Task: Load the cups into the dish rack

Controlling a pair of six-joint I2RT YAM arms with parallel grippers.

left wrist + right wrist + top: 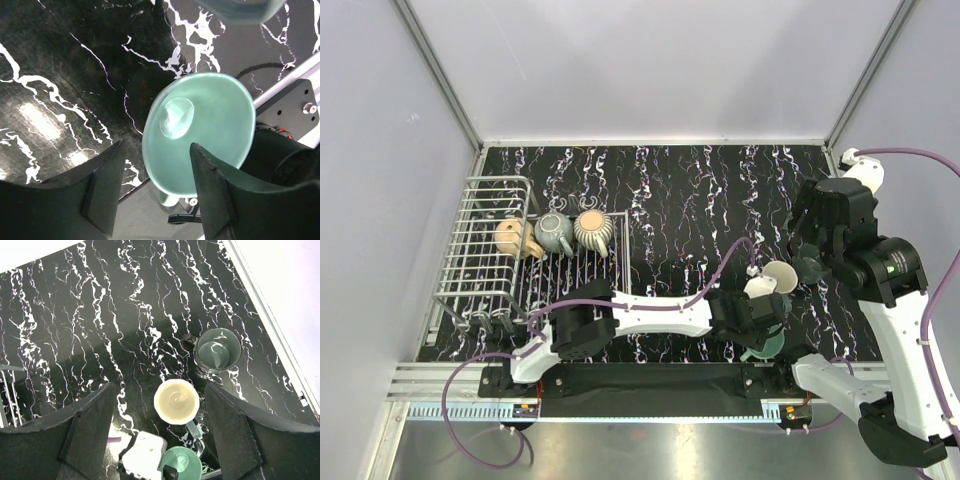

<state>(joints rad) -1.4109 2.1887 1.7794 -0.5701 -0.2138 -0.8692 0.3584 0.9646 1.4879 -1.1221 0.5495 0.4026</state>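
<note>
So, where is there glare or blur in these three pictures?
Left wrist view: white glare patches on the table; the mint cup is near and a little soft, and a cup at the top edge is blurred. Right wrist view: sharp, little glare. Top view: even light, sharp.

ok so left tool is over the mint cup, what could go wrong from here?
1. The mint cup sits at the table's near edge by the base rail. The open left tool could shove or tip it while closing.
2. The pale-inside cup stands right beside it and might get knocked.
3. The open right tool hovers above the same cluster, so the arms could clash.
</note>
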